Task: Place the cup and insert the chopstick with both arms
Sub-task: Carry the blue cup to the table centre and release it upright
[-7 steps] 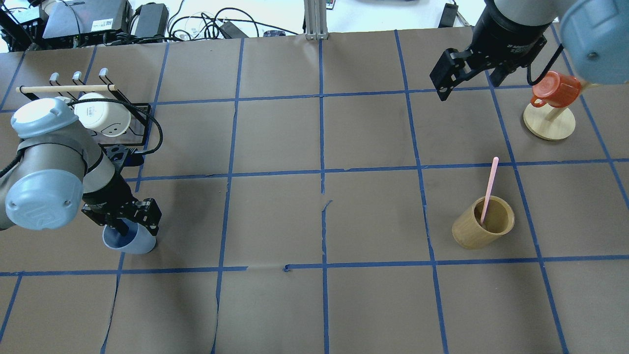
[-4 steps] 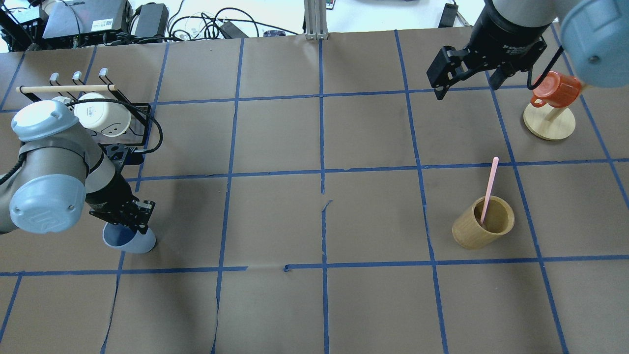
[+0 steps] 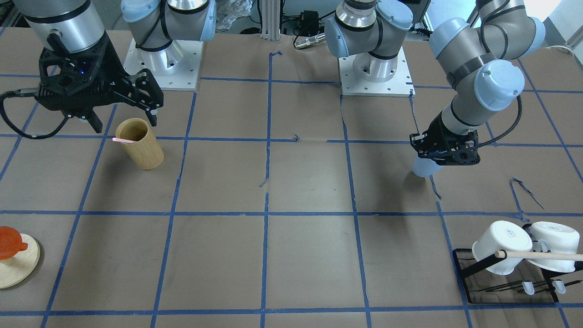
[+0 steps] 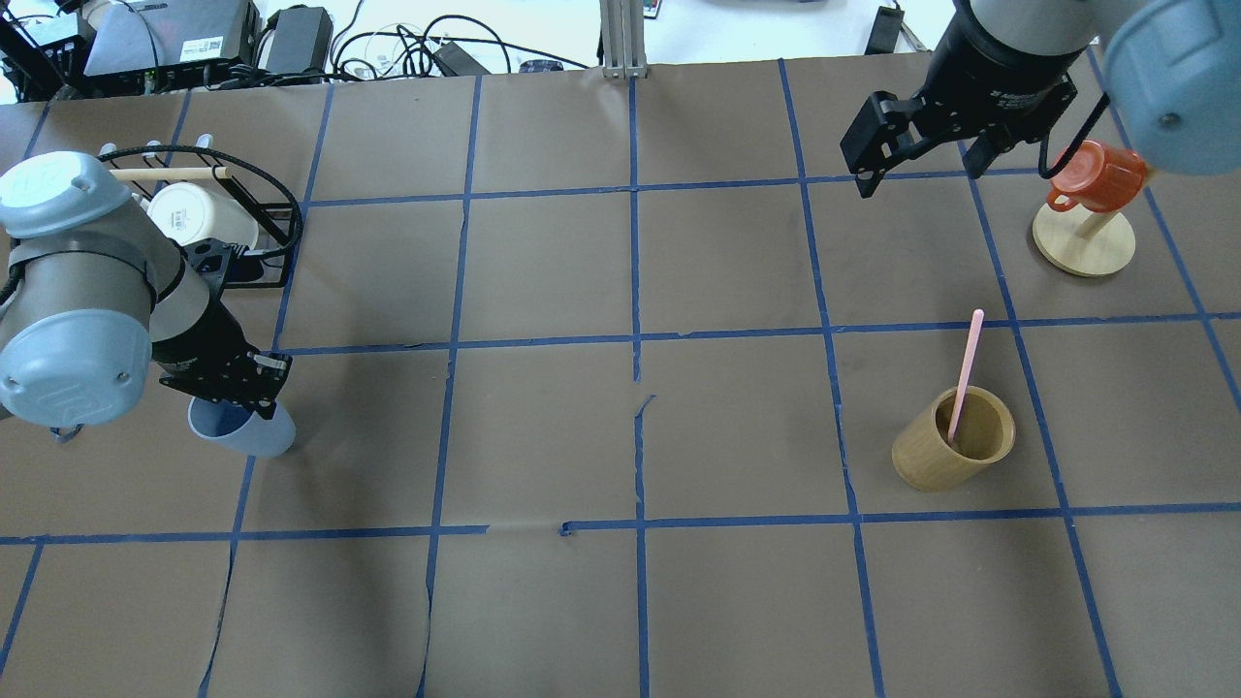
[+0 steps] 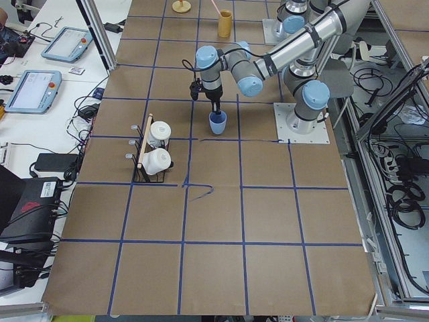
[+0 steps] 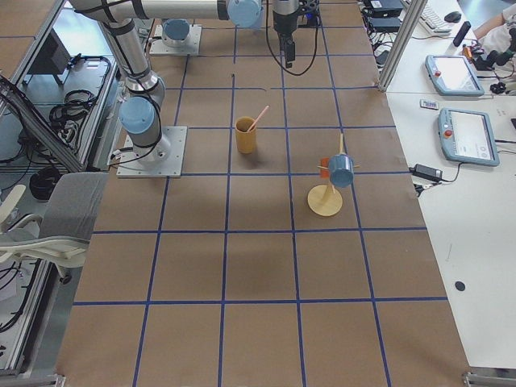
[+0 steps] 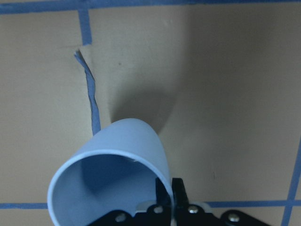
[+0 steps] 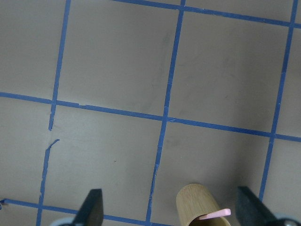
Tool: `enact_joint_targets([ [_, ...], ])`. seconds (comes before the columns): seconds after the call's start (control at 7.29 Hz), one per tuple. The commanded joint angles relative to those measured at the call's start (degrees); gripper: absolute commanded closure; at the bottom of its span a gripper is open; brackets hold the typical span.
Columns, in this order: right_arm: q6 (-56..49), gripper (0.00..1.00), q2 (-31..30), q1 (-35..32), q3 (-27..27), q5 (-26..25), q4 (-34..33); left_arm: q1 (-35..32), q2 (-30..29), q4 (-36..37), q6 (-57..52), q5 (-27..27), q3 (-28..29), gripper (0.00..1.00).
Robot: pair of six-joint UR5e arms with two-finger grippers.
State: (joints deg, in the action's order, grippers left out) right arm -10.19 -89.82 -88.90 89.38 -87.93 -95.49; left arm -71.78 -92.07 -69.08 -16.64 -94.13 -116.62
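one blue cup point(image 7: 129, 141) — rim wall pinched in left gripper point(image 7: 168, 197), tilted

We can read no text for certain. The white lettering on the right arm point(image 4: 1013, 95), the sticker on the grey box point(image 4: 199, 44) and the label on a white cup point(image 3: 504, 235) are too small.

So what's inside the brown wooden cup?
A pink chopstick leans inside the wooden cup, its top sticking out over the rim. Nothing else shows inside, but the cup's wall hides its floor and the chopstick's lower end.
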Motion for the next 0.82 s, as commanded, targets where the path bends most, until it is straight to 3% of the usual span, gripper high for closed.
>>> enact_joint_targets([
  [0.0, -0.1, 0.00, 0.0, 0.0, 0.0, -0.2, -0.1, -5.4, -0.8, -2.1, 9.9, 1.8, 4.8, 1.00],
  [0.14, -0.8, 0.00, 0.1, 0.4, 0.1, -0.5, 0.0, -8.6, -1.7, -2.0, 16.3, 4.5, 6.3, 1.00],
  [0.69, -4.3, 0.00, 0.1, 1.3, 0.1, -0.7, 0.4, -27.7, -7.6, 1.5, 32.7, 6.5, 13.5, 1.00],
])
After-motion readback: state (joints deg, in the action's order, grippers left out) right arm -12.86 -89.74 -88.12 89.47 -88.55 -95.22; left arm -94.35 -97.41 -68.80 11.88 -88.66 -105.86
